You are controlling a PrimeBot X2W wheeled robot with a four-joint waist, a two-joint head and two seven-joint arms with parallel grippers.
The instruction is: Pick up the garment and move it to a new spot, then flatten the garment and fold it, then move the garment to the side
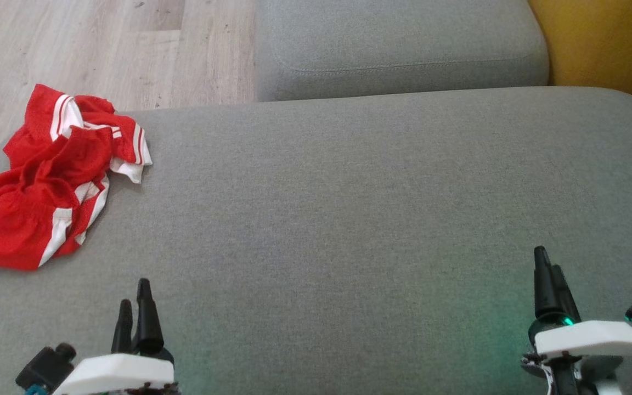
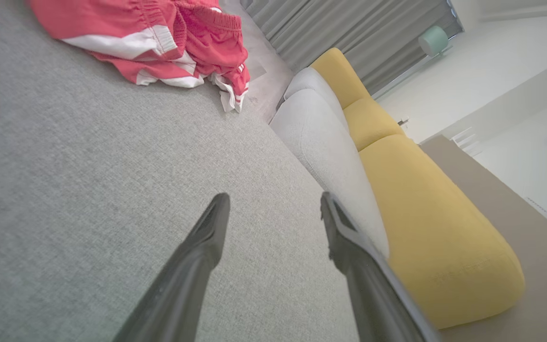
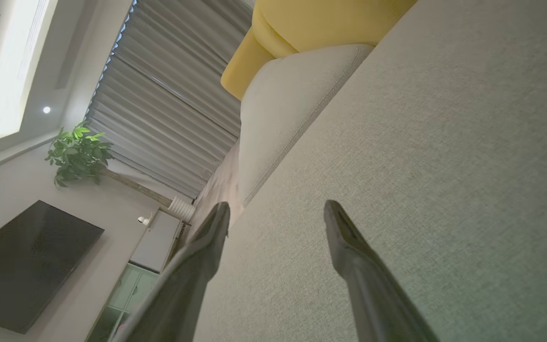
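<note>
- The garment (image 1: pixel 47 181), red mesh shorts with white stripes, is lying crumpled at the far left of the head view, bunched on the left end of the large grey cushion (image 1: pixel 349 192).
- Its upper folds are reaching the cushion's far edge, beside the pale wooden floor (image 1: pixel 102 49) at the upper left of the frame.
- The left gripper (image 1: pixel 134 293) is showing at the bottom left of the head view, fingers pointing up the frame, below the garment and apart from it.
- In the left wrist view the left gripper (image 2: pixel 273 202) is standing with its jaws spread wide and nothing between them; bare grey fabric is showing in the gap.
- The garment (image 2: pixel 159 33) is sitting at the top left of that view, well clear of the fingertips.
- The right gripper (image 1: pixel 547 260) is hovering at the lower right of the head view, over the bare cushion and far from the garment.
- In the right wrist view the right gripper (image 3: pixel 277 209) is likewise gaping open and holding nothing.
- A second grey cushion (image 1: pixel 398 44) is lying across the top centre of the head view, and a yellow cushion (image 1: pixel 607 44) is filling the upper right corner.
- At the left of the right wrist view, grey curtains (image 3: pixel 174 109), a green plant (image 3: pixel 78 154) and a dark television (image 3: pixel 26 261) are showing.
</note>
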